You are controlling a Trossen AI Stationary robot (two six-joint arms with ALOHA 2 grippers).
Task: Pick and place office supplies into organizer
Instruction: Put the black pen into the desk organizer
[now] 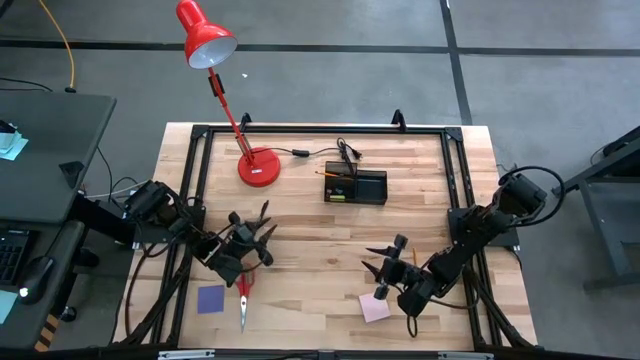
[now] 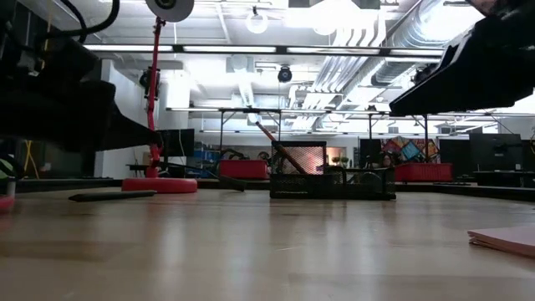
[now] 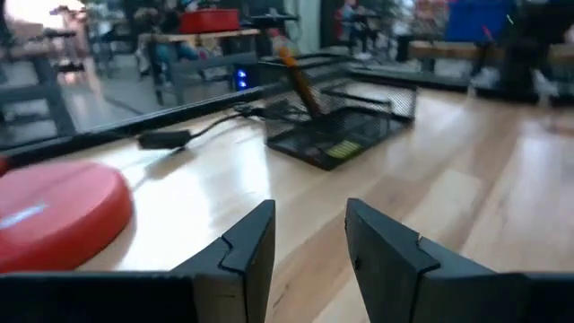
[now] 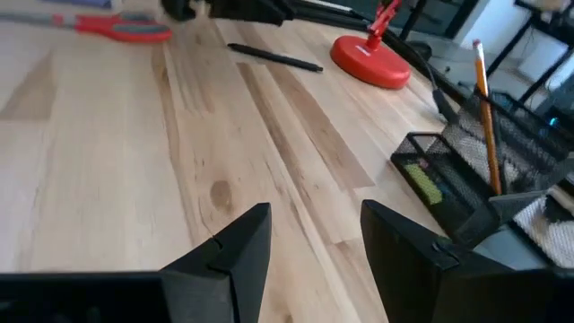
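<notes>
The left pincer [image 1: 262,232] hangs over the counter [image 1: 320,250] on its left half, fingers apart and holding nothing; its wrist view shows the gap between the two fingers [image 3: 242,256] empty. The scissors [image 1: 243,296] lie flat just near-side of it, with the blue pad [image 1: 211,299] beside them to the left, apart from them. A black pen [image 4: 273,57] lies on the wood between the left arm and the lamp [image 1: 258,166].

The right pincer [image 1: 384,258] hangs over the right half, also part open and empty. The pink pad [image 1: 375,308] lies flat near that arm's wrist.

The organizer [image 1: 356,187] sits toward the far edge, right of the lamp base, well apart from both pincers. A pencil [image 4: 485,117] leans upright in one compartment, and something small and yellow [image 3: 339,150] lies on its floor
</notes>
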